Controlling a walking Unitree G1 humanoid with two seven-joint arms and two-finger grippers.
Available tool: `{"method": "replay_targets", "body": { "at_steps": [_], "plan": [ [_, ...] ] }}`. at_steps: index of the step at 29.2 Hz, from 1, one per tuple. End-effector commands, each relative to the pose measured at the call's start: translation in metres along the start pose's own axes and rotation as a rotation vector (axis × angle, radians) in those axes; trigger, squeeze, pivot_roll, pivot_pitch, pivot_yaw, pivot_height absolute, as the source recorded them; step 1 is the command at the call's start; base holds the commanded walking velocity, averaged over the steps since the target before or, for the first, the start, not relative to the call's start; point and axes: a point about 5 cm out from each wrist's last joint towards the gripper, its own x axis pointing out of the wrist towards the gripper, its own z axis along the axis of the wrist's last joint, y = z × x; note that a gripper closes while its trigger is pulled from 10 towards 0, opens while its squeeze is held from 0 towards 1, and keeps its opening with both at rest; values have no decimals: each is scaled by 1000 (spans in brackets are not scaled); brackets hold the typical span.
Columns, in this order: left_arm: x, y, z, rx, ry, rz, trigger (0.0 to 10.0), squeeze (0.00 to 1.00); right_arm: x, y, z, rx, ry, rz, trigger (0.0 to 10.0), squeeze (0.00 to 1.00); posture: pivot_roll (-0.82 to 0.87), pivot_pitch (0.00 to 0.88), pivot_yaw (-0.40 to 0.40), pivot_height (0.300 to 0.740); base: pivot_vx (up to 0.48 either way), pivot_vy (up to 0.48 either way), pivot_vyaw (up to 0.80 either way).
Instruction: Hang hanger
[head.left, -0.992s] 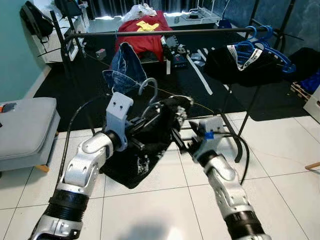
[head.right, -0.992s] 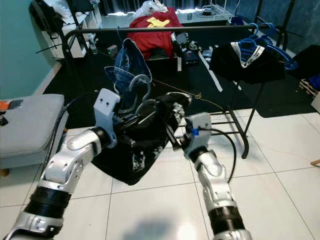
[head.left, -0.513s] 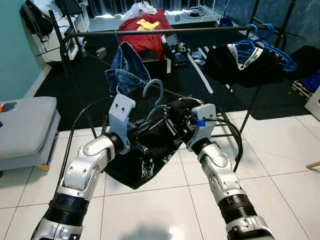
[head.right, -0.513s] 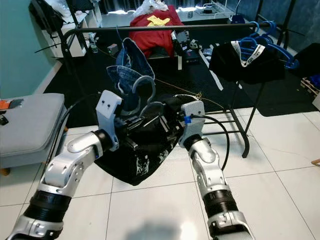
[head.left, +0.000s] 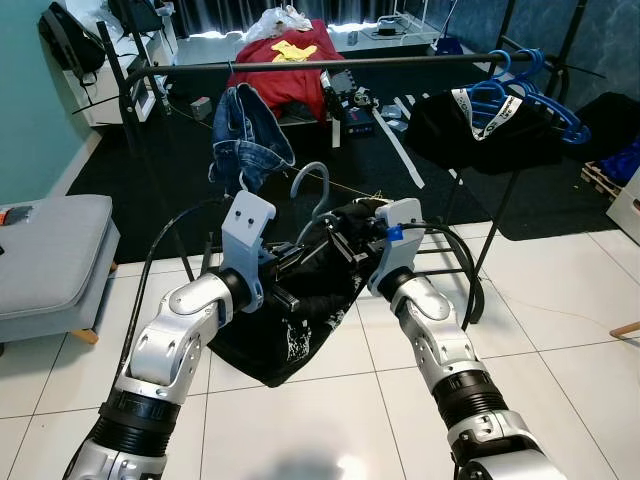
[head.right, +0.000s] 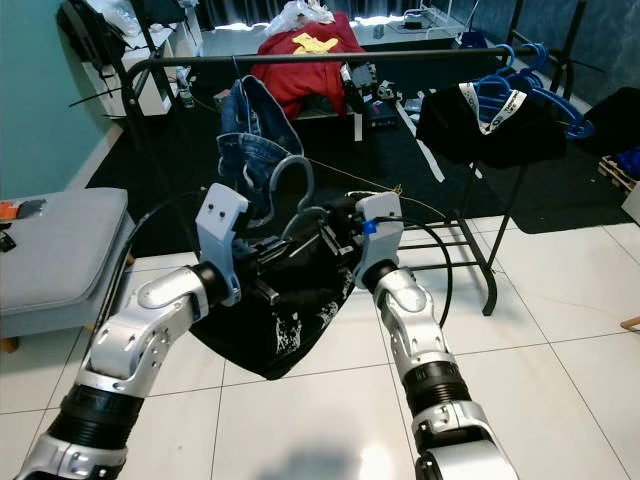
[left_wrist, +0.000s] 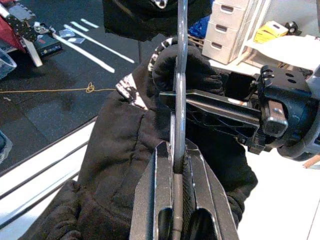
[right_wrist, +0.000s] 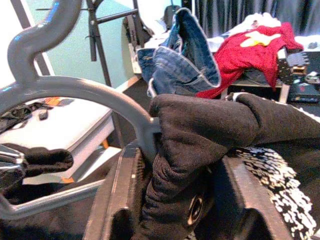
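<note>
A grey hanger (head.left: 313, 182) carrying a black printed garment (head.left: 297, 325) is held up between my two grippers, in front of the black clothes rail (head.left: 350, 62). My left gripper (head.left: 298, 262) is shut on the hanger's bar (left_wrist: 181, 75), seen edge-on between the fingers (left_wrist: 160, 190). My right gripper (head.left: 347, 238) is clamped on the hanger's shoulder (right_wrist: 75, 90), with the black garment (right_wrist: 210, 130) bunched between its jaws. The hook points up, below the rail and apart from it.
Blue jeans (head.left: 245, 130) hang on the rail at the left. Blue hangers (head.left: 530, 85) and a black garment (head.left: 480, 125) hang at the right. A grey seat (head.left: 50, 260) stands to the left. A red garment (head.left: 285, 65) and clutter lie beyond the rail.
My right gripper has come up from the lower right and closed on the hanger's covered shoulder. The hanger and garment sit slightly further to the right.
</note>
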Motion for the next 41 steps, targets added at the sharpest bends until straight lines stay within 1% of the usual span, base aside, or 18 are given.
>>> {"method": "replay_targets", "body": {
  "at_steps": [1,11,13,16,17,18,19,20,21,22,24,27,30,34,35,36,40,41],
  "plan": [
    [-3,1,9,35,-32,-24,0,0,-6,-12,-11,26,58,-62,0,0,61,96,51,740,0,0,0],
    [-4,2,5,75,0,-24,0,0,-5,-18,-4,25,30,-85,0,0,60,96,52,740,0,0,0],
    [-7,6,-1,141,47,-33,0,0,-7,-31,3,36,16,-129,0,0,64,95,49,740,0,0,0],
    [-8,7,-2,162,62,-36,0,0,-8,-35,5,38,13,-143,0,0,64,95,49,740,0,0,0],
    [-10,9,-5,177,80,-34,0,0,-13,-48,8,38,12,-182,0,0,62,97,50,740,0,0,0],
    [-10,9,-5,177,80,-34,0,0,-13,-48,8,38,12,-182,0,0,62,97,50,740,0,0,0],
    [-13,12,-6,197,97,-36,0,0,-19,-62,11,30,15,-223,0,0,61,96,50,740,0,0,0],
    [-13,12,-6,197,97,-36,0,0,-19,-62,11,30,15,-223,0,0,61,96,50,740,0,0,0],
    [-16,15,-8,214,114,-36,0,0,-30,-84,14,14,26,-279,0,0,56,98,51,740,0,0,0],
    [-16,15,-8,214,114,-36,0,0,-30,-84,14,14,26,-279,0,0,56,98,51,740,0,0,0],
    [-20,19,-10,231,135,-33,0,0,-48,-112,20,-18,51,-349,0,0,54,99,51,740,0,0,0],
    [-22,22,-11,222,143,-30,0,0,-60,-126,23,-36,83,-365,0,0,51,101,50,740,0,0,0],
    [-22,22,-11,182,130,-20,0,0,-63,-127,24,-32,100,-325,0,0,50,100,51,740,0,0,0],
    [-20,22,-6,99,84,1,0,0,-58,-108,21,-19,84,-189,0,0,50,99,52,740,0,0,0],
    [-17,20,-3,52,51,14,0,0,-51,-86,15,-19,69,-79,431,0,51,98,51,740,0,0,0],
    [-16,19,-2,43,43,17,0,0,-49,-77,11,-21,66,-46,3412,0,54,97,51,740,0,0,0],
    [-15,19,-1,39,38,18,0,0,-47,-71,9,-23,65,-28,3412,0,54,97,51,740,0,0,0],
    [-13,18,-1,35,32,16,0,0,-43,-61,6,-9,56,2,10000,0,56,93,52,740,0,0,0]
  ]
}}
